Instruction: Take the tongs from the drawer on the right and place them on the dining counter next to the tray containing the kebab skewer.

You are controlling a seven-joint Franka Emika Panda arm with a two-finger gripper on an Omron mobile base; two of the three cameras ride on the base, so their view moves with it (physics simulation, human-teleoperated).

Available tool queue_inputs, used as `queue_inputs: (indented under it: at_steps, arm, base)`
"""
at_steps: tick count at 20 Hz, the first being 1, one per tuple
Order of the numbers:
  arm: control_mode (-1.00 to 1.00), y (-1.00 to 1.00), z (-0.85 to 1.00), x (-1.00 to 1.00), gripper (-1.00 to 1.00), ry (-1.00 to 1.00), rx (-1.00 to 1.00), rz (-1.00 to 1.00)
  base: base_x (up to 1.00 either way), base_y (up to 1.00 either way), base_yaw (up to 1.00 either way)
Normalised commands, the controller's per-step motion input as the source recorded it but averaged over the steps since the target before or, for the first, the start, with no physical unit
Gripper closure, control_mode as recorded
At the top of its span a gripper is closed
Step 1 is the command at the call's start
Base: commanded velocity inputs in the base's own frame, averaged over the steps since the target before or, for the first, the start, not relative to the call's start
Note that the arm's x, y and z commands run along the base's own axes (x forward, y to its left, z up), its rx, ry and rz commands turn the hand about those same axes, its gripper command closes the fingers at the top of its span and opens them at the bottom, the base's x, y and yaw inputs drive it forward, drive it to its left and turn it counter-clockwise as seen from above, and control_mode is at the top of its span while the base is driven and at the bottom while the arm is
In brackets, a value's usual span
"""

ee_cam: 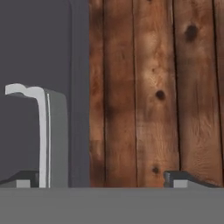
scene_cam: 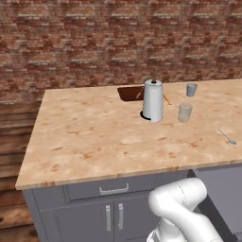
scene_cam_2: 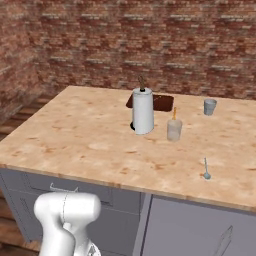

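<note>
The claw (ee_cam: 103, 179) hangs released, fingertips (ee_cam: 181, 178) wide apart, beside a silver bar handle (ee_cam: 37, 131) on grey cabinet (wood planks behind). On the bench (scene_cam: 94, 137), the tray (scene_cam: 130, 93) sits behind the paper-towel roll (scene_cam: 152, 100).

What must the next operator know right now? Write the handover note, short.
Gripper: open, holding nothing; in the hand view its tips stand wide apart in front of a grey panel, with a silver handle just by one tip.
Things: the tray lies at the far side of the dining counter, partly behind the paper-towel roll. The kebab skewer is near the tray's middle.
Done: no tongs on the counter yet; I cannot tell whether the drawer is open.
Left: fetch the tongs and lay them beside the tray.
</note>
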Motion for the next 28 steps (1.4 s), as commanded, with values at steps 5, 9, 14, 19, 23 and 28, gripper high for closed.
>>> queue_inputs:
  at_steps: [5,9,14,19,23,28]
  arm:
    - [-1.0,0.35,1.0,-0.07,-1.0,0.21,0.17,0.12]
    - [-1.0,0.76,0.09,0.47,-1.0,-0.49,0.21,0.24]
    - [-1.0,0.26,0.07,0.31,-1.0,-0.88,0.49,0.3]
    - [-1.0,-0.12,0.95,-0.08,-1.0,-0.23,0.49,0.23]
    - [-1.0,-0.29,1.0,-0.27,-1.0,-0.11,0.36,0.25]
    - [-1.0,-0.41,1.0,-0.82,-1.0,-0.01,0.32,0.21]
  base:
    - [0.0,0.0,0.0]
    - [0.0,0.0,0.0]
    - [0.0,0.0,0.0]
    - [0.0,0.0,0.0]
    - [0.0,0.0,0.0]
    - [0.0,0.0,0.0]
